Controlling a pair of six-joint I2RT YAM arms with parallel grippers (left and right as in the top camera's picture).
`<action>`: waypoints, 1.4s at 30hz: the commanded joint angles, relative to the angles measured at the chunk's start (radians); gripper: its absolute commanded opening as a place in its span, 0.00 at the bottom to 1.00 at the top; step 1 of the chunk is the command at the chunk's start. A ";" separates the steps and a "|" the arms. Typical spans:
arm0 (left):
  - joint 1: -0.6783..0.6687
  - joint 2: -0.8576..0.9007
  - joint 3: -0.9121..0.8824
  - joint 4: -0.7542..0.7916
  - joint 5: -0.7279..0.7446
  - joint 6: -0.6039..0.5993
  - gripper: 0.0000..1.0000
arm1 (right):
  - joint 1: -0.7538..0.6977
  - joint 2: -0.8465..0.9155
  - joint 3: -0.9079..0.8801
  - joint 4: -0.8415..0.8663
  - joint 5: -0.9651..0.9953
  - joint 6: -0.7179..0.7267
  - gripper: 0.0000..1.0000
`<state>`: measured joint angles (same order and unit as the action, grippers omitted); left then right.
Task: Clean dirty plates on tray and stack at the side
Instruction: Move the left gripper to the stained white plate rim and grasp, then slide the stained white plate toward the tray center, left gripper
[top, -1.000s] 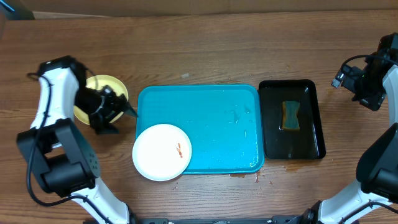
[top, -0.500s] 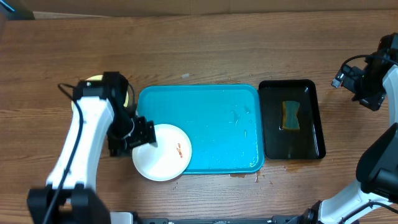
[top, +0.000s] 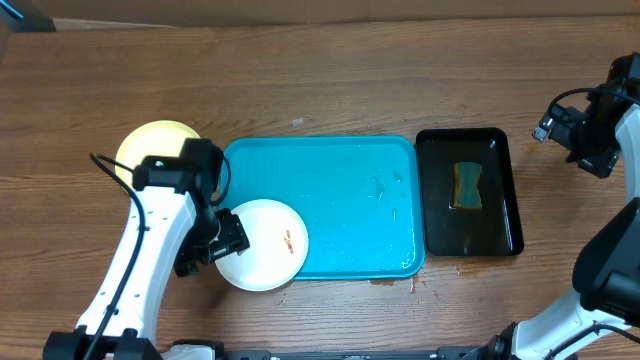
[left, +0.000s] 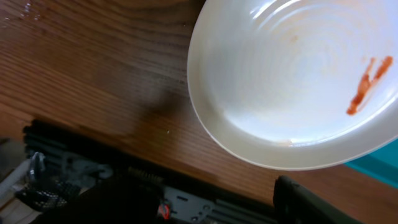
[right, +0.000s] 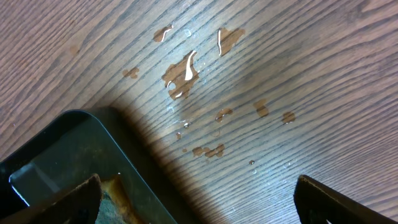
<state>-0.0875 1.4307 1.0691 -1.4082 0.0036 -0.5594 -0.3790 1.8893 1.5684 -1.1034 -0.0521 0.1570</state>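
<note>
The left gripper (top: 228, 240), fingers apart, sits at the white plate (top: 262, 244), which overhangs the tray's (top: 340, 160) front-left corner. It should pinch that free rim squarely, clear of the smear (left: 367, 84), and lift level. The right gripper (right: 199, 205) hangs open beyond the tray's right side.

Tray (top: 340, 200): turquoise, rectangular, rounded corners, raised rim. It lies flat at mid-counter, long sides parallel to the front edge, with wet marks on its right half.

White plate (top: 255, 250): face up, orange-brown smear right of centre. It lies across the tray's front-left corner, partly over bare counter.

Pale yellow plate (top: 155, 138): on the counter just beside the tray's rear-left corner, partly hidden.
</note>
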 joint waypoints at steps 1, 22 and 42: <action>-0.006 -0.006 -0.064 0.050 0.030 -0.058 0.74 | -0.002 -0.016 0.006 0.002 -0.001 0.007 1.00; -0.006 -0.006 -0.335 0.380 0.130 -0.076 0.30 | -0.002 -0.016 0.006 0.002 -0.001 0.007 1.00; -0.057 -0.006 -0.252 0.688 0.378 0.011 0.48 | -0.002 -0.016 0.006 0.002 -0.001 0.007 1.00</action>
<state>-0.1383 1.4307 0.7509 -0.6975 0.3496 -0.6147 -0.3790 1.8893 1.5684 -1.1034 -0.0525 0.1574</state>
